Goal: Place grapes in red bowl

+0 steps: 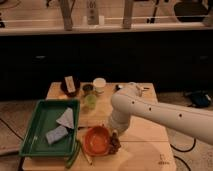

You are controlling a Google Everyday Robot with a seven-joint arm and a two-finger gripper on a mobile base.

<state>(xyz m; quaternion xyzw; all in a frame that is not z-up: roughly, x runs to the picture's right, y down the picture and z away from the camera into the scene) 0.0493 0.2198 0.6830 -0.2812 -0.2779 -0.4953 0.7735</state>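
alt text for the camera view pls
A white robot arm reaches down over a wooden table, its shut end effector at the right rim of a red bowl, by a dark lump that is probably the grapes. A green tray holding grey items lies on the bowl's other side, and small cups stand behind.
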